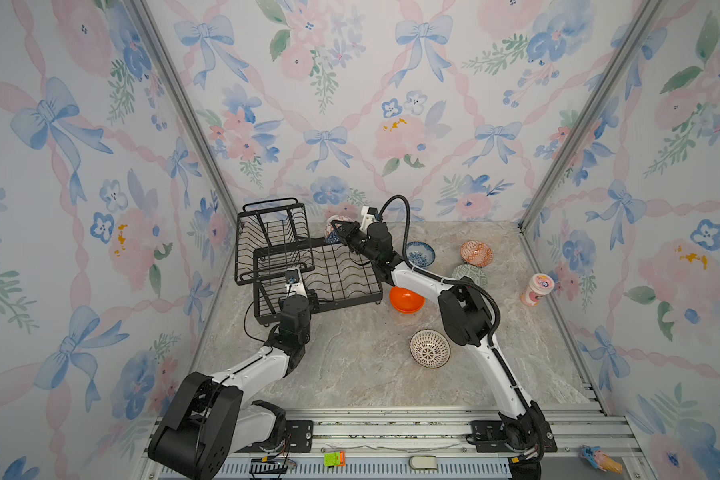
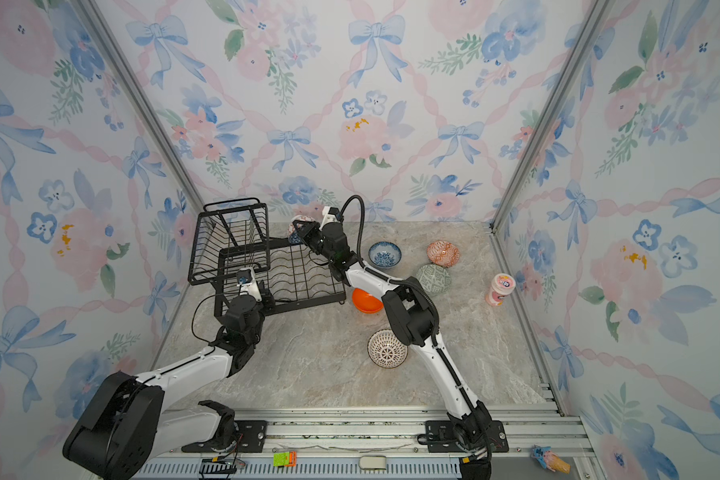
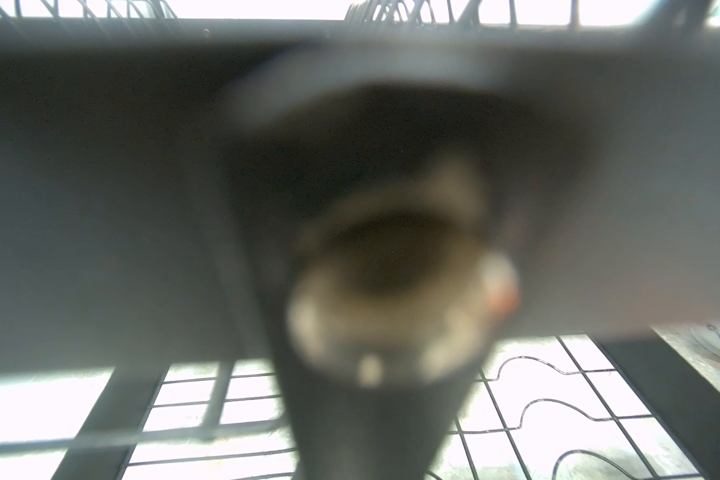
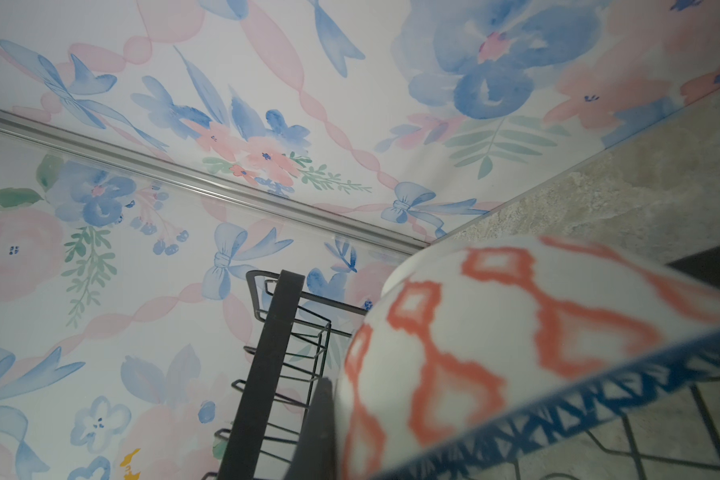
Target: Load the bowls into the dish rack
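Note:
The black wire dish rack [image 1: 283, 248] [image 2: 242, 253] stands at the back left. My right gripper [image 1: 341, 232] [image 2: 304, 230] is shut on a white bowl [image 1: 332, 226] [image 4: 516, 332] with orange diamonds and a blue rim, held tilted over the rack's far edge; one fingertip [image 4: 323, 415] shows beside it. My left gripper [image 1: 296, 286] [image 2: 255, 286] is at the rack's front, by the upper basket, shut on a rack bar; the left wrist view is blurred. On the table lie the orange bowl [image 1: 406, 299], the radial-lined bowl [image 1: 429, 348], the blue floral bowl [image 1: 420, 253], the pale green bowl [image 1: 470, 275] and the orange patterned bowl [image 1: 476, 253].
A tall pink cup [image 1: 537, 289] [image 2: 499, 289] stands by the right wall. Floral walls enclose the marble table on three sides. The right arm reaches over the orange bowl. An aluminium rail with small loose items runs along the front edge.

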`<state>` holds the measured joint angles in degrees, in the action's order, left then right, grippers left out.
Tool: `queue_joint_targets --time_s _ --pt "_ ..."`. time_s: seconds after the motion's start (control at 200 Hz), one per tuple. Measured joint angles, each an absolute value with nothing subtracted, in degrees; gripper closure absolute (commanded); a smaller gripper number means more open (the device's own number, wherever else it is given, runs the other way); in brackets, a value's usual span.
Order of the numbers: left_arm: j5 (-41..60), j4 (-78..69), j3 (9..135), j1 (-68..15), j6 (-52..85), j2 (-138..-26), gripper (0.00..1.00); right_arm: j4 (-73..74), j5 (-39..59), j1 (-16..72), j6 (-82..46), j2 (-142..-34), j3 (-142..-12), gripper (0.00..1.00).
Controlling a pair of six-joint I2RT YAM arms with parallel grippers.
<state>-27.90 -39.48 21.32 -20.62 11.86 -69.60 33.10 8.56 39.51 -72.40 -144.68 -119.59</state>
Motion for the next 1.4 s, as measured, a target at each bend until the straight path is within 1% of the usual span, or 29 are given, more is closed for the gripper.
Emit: queue_joint_targets --time_s 0.515,0.78,0.94,1.22,1.395 --pt "-28.29 -39.7 21.61 -22.26 12.27 -70.13 0.99 29.98 7.62 38.83 -71.5 -150.56 -121.58 1.0" --pt "-28.64 -39.53 21.69 -22.55 12.58 -70.22 1.0 30.13 6.5 38.63 -70.28 -152.97 -126.02 1.0" --pt "-28.75 -39.64 22.09 -22.98 12.71 -70.85 1.0 30.13 5.58 38.61 -69.84 -153.93 -126.48 1.0" --pt "-29.19 -39.7 22.57 -23.57 12.95 -71.48 1.0 30.52 4.25 38.59 -69.82 -154.15 -125.86 1.0" --pt "-30.09 -39.48 23.07 -24.12 13.39 -72.03 1.0 34.59 2.37 38.13 -70.11 -153.73 -121.32 1.0"
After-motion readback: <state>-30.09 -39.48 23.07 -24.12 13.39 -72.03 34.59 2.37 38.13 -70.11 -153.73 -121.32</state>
